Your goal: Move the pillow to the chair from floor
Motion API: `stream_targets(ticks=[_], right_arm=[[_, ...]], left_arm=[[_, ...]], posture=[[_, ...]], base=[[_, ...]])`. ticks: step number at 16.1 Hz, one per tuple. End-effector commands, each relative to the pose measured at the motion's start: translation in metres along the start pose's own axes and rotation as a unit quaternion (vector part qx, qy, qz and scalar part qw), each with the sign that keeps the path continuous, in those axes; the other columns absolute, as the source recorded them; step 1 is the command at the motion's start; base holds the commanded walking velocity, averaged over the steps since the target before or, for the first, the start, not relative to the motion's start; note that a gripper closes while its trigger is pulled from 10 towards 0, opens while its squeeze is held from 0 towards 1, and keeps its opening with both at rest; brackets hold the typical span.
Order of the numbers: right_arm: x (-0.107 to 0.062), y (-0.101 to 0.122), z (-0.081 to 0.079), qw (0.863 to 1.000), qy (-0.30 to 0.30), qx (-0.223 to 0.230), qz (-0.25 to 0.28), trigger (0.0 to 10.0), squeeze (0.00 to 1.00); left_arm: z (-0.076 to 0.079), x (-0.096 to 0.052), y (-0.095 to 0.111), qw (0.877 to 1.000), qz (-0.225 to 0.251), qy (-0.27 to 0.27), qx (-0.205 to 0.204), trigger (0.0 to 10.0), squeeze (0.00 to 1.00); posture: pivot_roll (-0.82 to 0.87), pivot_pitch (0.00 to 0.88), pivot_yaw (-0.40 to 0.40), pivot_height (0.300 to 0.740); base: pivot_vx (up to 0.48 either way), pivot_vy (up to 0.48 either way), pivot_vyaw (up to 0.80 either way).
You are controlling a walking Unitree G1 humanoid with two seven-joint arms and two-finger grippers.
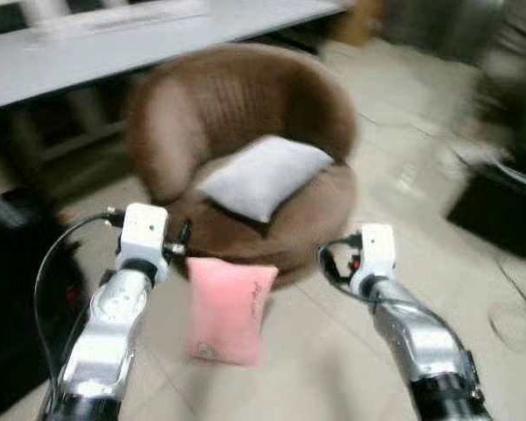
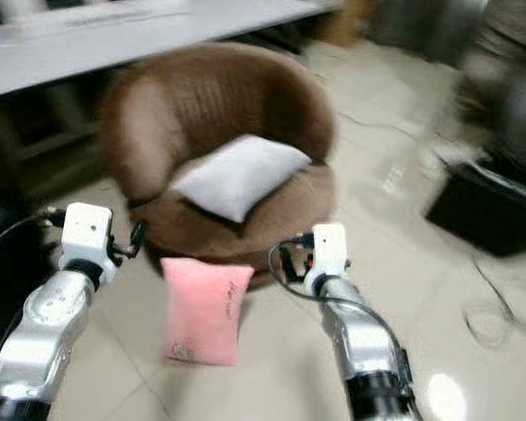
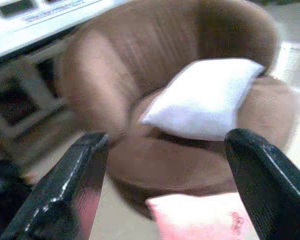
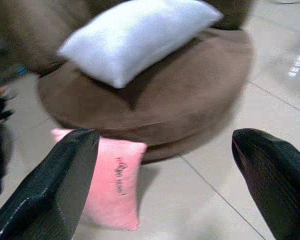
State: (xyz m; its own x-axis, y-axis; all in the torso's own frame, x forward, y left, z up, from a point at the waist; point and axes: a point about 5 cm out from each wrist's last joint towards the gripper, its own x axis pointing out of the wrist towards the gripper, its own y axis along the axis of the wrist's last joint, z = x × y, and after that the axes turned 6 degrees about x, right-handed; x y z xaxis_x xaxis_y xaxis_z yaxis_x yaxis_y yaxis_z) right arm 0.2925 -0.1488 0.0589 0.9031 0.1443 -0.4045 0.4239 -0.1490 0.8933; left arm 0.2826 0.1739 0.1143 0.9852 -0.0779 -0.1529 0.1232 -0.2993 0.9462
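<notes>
A pink pillow stands upright on the tiled floor, leaning against the front of a round brown chair. A white pillow lies on the chair's seat. My left gripper is open, raised to the left of the pink pillow and facing the chair. My right gripper is open too, held to the right of the pink pillow above the floor. Neither gripper touches a pillow.
A long grey table runs behind the chair. A black box sits on the floor at the right. Dark furniture stands at the left. A cable lies on the tiles at the right.
</notes>
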Motion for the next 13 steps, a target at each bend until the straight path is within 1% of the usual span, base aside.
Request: stream_targets(ticks=[1,3,7,13], right_arm=[[0.0009,0.0039,-0.0020,1.000,0.004,0.004,0.006,10.0,0.00],[0.0011,0.0037,-0.0029,1.000,0.005,0.004,0.006,10.0,0.00],[0.0022,0.0044,-0.0034,1.000,0.007,0.004,0.007,10.0,0.00],[0.0044,0.0084,-0.0027,1.000,0.009,0.001,0.010,10.0,0.00]], left_arm=[[-0.0026,-0.0009,0.0031,1.000,0.004,0.000,0.010,10.0,0.00],[-0.0035,-0.0015,0.0025,1.000,0.004,0.001,0.011,10.0,0.00],[-0.0033,-0.0005,0.0028,1.000,0.005,0.001,0.012,10.0,0.00],[-0.0038,0.0010,0.0028,1.000,0.005,0.004,0.011,10.0,0.00]], posture=[[0.09,0.000,0.030,0.740],[0.10,0.000,0.023,0.740],[0.10,0.000,0.023,0.740],[0.10,0.000,0.012,0.740]], base=[[0.000,0.480,-0.80],[0.000,0.480,-0.80],[0.000,0.480,0.00],[0.000,0.480,-0.80]])
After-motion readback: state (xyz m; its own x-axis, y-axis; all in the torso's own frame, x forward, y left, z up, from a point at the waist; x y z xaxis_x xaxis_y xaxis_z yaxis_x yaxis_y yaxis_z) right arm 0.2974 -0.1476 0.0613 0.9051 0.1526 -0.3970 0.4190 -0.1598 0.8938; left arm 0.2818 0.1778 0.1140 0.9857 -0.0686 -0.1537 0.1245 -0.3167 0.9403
